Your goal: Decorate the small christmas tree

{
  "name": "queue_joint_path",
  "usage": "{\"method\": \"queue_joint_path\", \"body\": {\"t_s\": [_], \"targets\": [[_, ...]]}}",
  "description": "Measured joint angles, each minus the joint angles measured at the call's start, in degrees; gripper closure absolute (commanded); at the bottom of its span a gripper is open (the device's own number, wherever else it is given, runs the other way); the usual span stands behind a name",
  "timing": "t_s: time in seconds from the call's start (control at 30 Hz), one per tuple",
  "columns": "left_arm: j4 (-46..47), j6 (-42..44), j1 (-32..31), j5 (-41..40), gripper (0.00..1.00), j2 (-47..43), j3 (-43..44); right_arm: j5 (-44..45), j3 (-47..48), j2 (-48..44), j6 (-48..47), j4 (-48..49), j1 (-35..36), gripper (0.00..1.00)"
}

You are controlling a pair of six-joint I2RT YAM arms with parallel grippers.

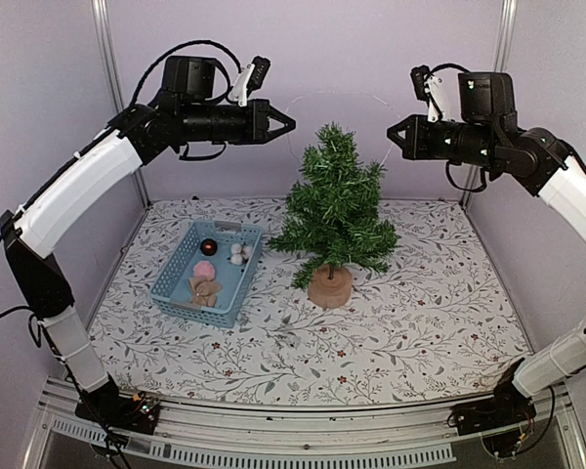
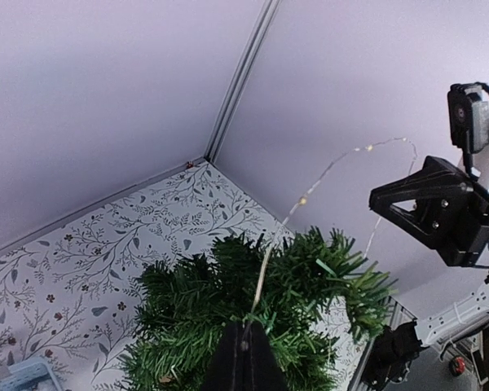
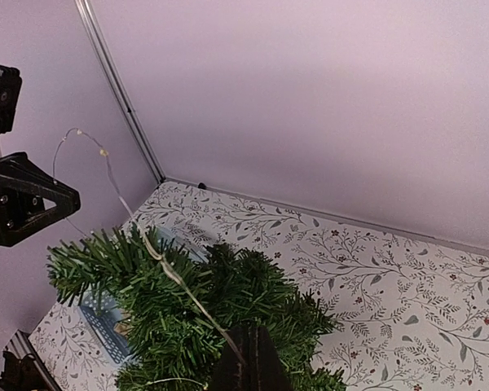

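The small christmas tree (image 1: 334, 210) stands on its round wooden base (image 1: 329, 287) mid-table. A thin wire string of lights (image 1: 342, 94) arcs above its top between both grippers. My left gripper (image 1: 291, 123) is shut on one end, high and left of the treetop; in the left wrist view (image 2: 246, 327) the wire (image 2: 301, 199) rises from the closed tips over the tree (image 2: 228, 301). My right gripper (image 1: 392, 135) is shut on the other end, high and right of the top; in the right wrist view (image 3: 248, 330) the wire (image 3: 159, 257) runs left across the branches (image 3: 187, 301).
A blue basket (image 1: 166, 278) lies left of the tree with a dark red ball (image 1: 208, 247), a pink ball (image 1: 204, 271), a white ornament (image 1: 239, 254) and a tan one (image 1: 205, 290). Purple walls enclose the back and sides.
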Motion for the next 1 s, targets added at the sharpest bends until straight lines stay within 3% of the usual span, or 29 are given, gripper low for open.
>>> {"method": "queue_joint_path", "body": {"t_s": [0.53,1.0], "targets": [[-5.7,-5.0,1.8,1.5,1.00,3.1,0.2,-1.6,3.3,9.1,1.6,-3.1,-1.7,1.00],[-8.5,-8.7,2.0,1.9,1.00,5.8,-0.5,-5.2,4.1,10.9,3.0,-2.8,-2.4,0.57]]}}
